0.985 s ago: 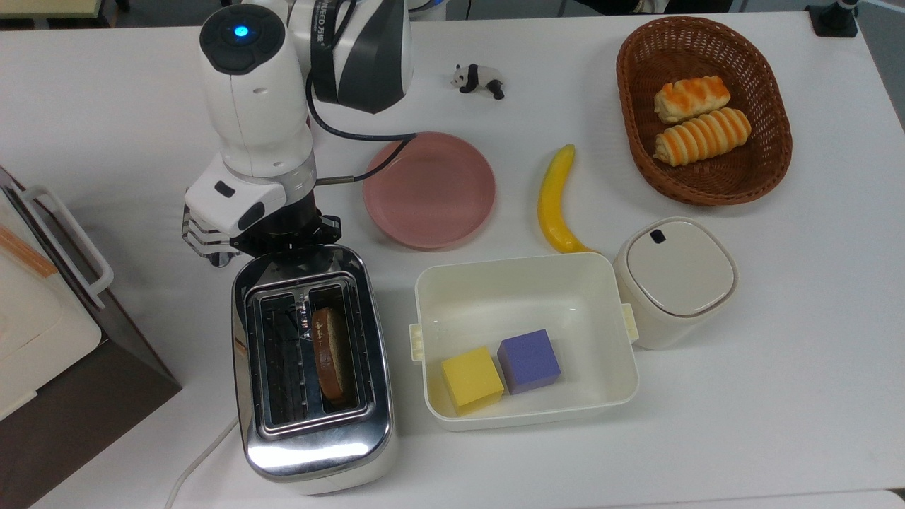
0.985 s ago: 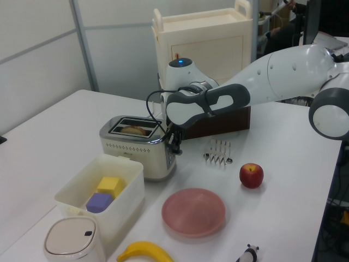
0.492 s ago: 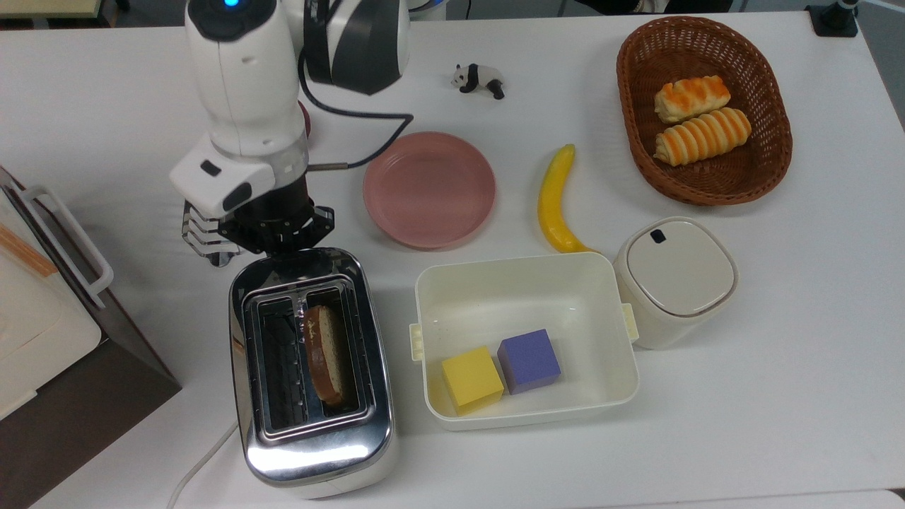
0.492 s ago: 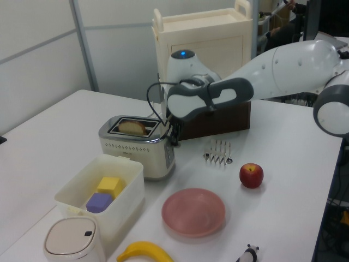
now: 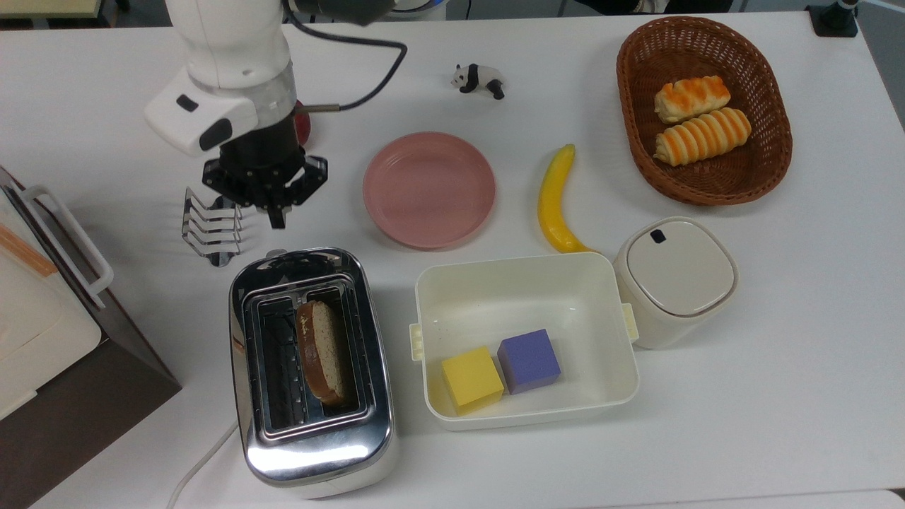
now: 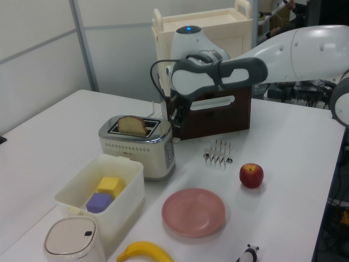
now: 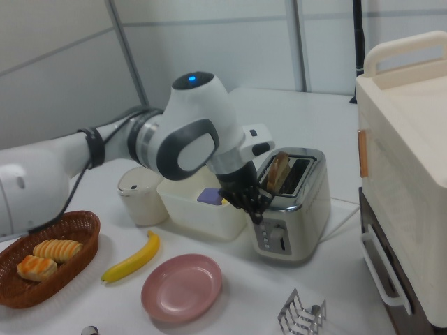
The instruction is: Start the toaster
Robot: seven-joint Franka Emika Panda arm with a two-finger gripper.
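Gripper [image 5: 274, 212] sits off the toaster's [image 5: 311, 367] lever end, lifted clear.
In the top view your toaster lies just below the gripper, long axis running away from it; lever on the near end face. Fingers look pinched together on nothing. Bread [image 5: 319, 351] sits high in the slot.

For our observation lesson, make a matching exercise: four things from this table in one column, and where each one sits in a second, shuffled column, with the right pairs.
Things
1. slice of bread
2. purple cube
3. striped pastries
4. panda figure

Places
A. in the wicker basket
B. straight on the white table
C. in a slot of the toaster
D. in the cream tub, beside the yellow cube

Pairs: 1-C, 2-D, 3-A, 4-B
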